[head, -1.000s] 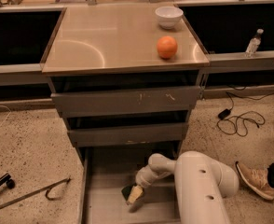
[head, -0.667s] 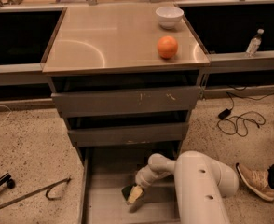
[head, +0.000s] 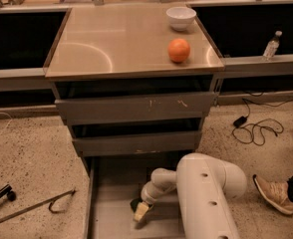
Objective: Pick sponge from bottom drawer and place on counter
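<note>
The bottom drawer [head: 111, 220] is pulled open at the foot of the cabinet, with its grey floor showing. My white arm reaches down into it. My gripper [head: 141, 211] is low over the drawer floor, right at the sponge [head: 135, 203]. The sponge shows yellow at the gripper's tip, with a small dark green patch at the sponge's upper left edge. The counter [head: 111, 39] is the shiny beige top of the cabinet, far above the gripper.
An orange [head: 179, 50] and a white bowl [head: 181, 18] sit on the counter's right side. The two upper drawers [head: 136, 108] are slightly open above the gripper. A bottle [head: 271, 45] stands on the right ledge. Cables [head: 256, 129], a person's shoe [head: 273, 194] and a metal rod [head: 32, 209] lie on the floor.
</note>
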Controlling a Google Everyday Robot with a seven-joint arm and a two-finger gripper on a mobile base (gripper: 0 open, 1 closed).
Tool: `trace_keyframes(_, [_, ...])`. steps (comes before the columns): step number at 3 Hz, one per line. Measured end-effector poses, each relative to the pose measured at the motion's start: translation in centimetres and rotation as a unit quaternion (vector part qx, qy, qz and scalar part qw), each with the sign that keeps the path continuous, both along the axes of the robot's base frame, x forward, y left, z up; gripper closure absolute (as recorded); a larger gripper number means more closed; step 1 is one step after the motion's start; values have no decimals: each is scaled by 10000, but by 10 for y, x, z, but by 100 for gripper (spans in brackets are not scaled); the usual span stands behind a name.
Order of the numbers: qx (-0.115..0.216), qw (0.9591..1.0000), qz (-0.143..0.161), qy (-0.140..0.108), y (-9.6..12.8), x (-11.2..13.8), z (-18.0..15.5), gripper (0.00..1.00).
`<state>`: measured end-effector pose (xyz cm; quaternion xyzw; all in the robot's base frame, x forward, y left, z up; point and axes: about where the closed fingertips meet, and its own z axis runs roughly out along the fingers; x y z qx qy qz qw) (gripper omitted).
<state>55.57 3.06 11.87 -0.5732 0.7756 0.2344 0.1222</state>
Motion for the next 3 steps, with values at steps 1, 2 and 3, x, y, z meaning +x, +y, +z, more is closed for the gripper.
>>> trace_keyframes(1, [-189, 9998, -109, -24, 1, -5, -8, 0])
trace_keyframes(2, [-170, 9994, -307, 63, 0, -11, -20, 0])
trace_keyframes(3, [-182, 9992, -336, 86, -1, -13, -20, 19])
